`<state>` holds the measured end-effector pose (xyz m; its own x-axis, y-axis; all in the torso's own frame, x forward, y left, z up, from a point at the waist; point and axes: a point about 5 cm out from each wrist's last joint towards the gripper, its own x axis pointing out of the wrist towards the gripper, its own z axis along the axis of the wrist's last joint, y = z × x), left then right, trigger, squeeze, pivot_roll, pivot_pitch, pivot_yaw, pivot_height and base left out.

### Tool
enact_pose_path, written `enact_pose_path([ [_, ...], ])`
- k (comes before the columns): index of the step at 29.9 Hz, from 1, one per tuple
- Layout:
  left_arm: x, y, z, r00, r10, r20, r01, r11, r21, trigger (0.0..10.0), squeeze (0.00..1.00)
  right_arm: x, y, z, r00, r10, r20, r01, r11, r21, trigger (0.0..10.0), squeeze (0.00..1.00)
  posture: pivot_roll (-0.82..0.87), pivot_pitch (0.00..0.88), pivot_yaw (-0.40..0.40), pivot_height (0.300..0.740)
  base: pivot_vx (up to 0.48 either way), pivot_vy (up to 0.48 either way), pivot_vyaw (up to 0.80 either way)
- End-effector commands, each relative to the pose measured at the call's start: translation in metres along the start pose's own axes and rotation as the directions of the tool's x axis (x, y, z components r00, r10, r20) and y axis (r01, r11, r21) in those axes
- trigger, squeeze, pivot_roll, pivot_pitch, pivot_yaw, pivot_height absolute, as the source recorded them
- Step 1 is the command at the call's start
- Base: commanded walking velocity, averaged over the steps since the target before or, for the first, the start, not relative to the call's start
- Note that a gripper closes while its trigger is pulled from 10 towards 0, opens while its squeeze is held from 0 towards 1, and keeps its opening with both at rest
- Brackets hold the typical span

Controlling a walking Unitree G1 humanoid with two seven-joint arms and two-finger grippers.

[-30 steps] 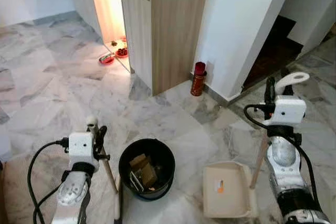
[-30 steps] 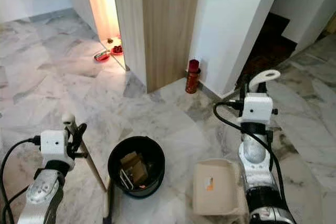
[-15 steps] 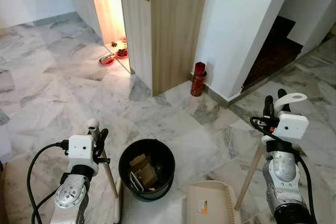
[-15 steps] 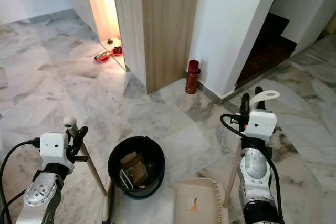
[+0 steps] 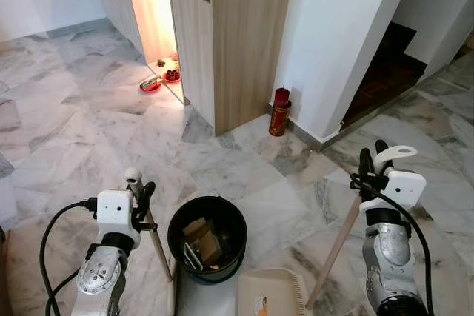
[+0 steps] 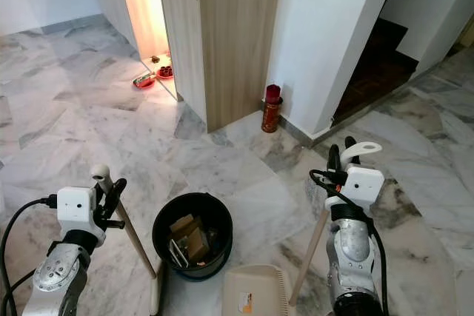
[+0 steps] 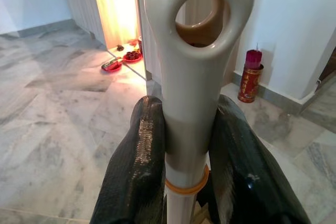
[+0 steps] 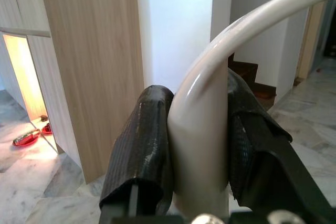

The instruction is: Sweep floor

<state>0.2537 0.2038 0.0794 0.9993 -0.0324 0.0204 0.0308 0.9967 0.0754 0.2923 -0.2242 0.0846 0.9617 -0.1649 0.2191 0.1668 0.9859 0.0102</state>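
Your dustpan (image 5: 268, 297), cream, rests on the marble floor (image 5: 81, 123) just right of the black bin (image 5: 207, 236). Its wooden handle (image 5: 335, 248) is pinched by the right pincer (image 8: 195, 145). The left pincer (image 7: 186, 145) clamps one broom handle (image 5: 153, 236); the broom head is barely visible. You are probably mid-collection: next, brush debris onto the pan. Count: one bin, one dustpan, one broom, one red canister (image 5: 280, 111).

Black bin (image 5: 207, 239), cream dustpan (image 5: 270, 294), grey-veined marble floor (image 5: 74, 123).
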Motion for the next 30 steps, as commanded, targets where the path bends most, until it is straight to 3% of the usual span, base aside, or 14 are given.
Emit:
enact_pose_path([
  [1,0.002,-0.003,0.007,1.0,-0.013,0.024,0.013,1.0,-0.004,10.0,0.0,0.003,-0.002,0.005,1.0,-0.009,0.022,0.009,1.0,0.007,10.0,0.0,0.1,0.0,-0.031,0.74,0.0,0.0,0.0],
  [14,0.001,-0.001,0.007,1.0,0.001,0.014,-0.001,1.0,-0.003,10.0,0.0,-0.009,-0.01,-0.003,0.998,-0.053,-0.017,0.053,0.998,0.023,10.0,0.0,0.09,0.0,-0.021,0.74,0.0,0.0,0.0],
  [30,0.001,-0.001,0.008,1.0,0.006,0.024,-0.006,1.0,0.005,10.0,0.0,-0.002,-0.003,-0.001,1.0,-0.023,-0.011,0.023,0.999,0.032,10.0,0.0,0.1,0.0,-0.032,0.74,0.0,0.0,0.0],
])
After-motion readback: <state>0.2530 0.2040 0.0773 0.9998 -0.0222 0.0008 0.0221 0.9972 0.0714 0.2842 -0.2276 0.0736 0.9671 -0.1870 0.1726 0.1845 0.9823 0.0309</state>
